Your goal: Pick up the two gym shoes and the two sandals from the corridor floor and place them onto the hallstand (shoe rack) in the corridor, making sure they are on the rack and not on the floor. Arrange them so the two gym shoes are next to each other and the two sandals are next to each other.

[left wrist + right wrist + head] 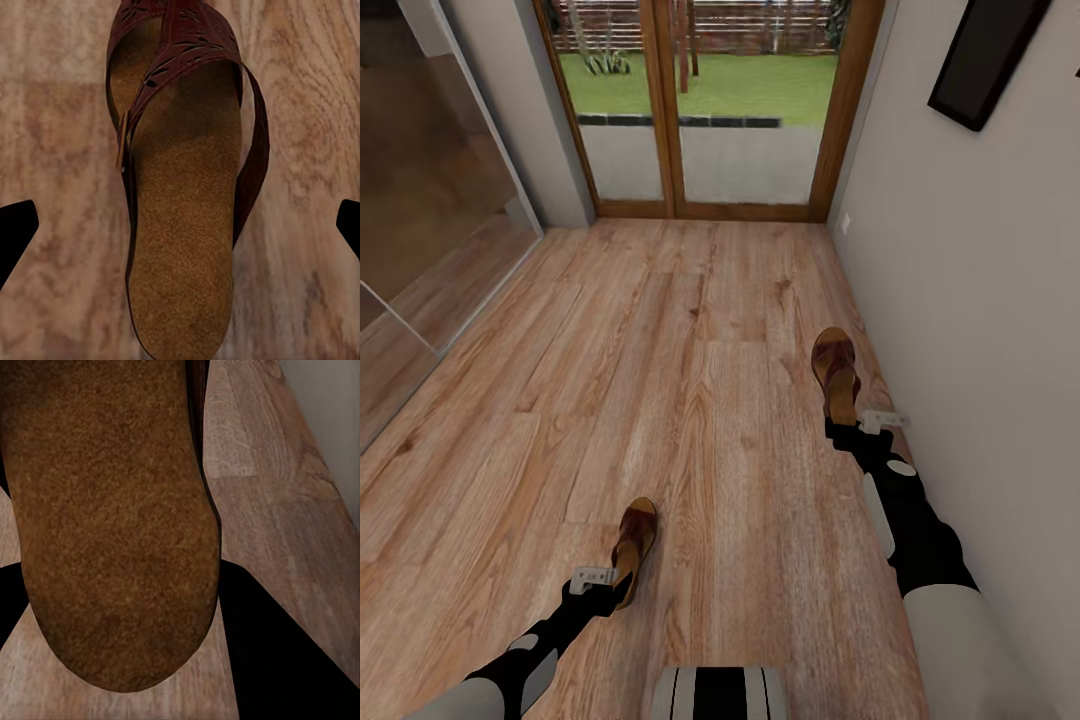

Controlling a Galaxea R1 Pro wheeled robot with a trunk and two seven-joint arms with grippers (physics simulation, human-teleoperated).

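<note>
One brown sandal lies on the corridor floor [690, 400]; the other is held in my right gripper. My left gripper [608, 582] hovers at the heel of the near sandal [635, 535]. In the left wrist view this sandal [184, 225] lies between the left gripper's [180, 225] widely open fingers [15, 229], which stay apart from it. The far sandal [835, 372] is close to the right wall. My right gripper [850, 428] sits at its heel. In the right wrist view, its dark fingers [277, 645] press against the sides of the tan footbed [112, 525]. The gym shoes and the hallstand are out of view.
A white wall [980, 300] runs close along my right arm, with a black frame [985, 55] high up. Wood-framed glass doors [705, 110] close off the far end. A glass panel [430, 200] lines the left side. Open floor lies between the sandals.
</note>
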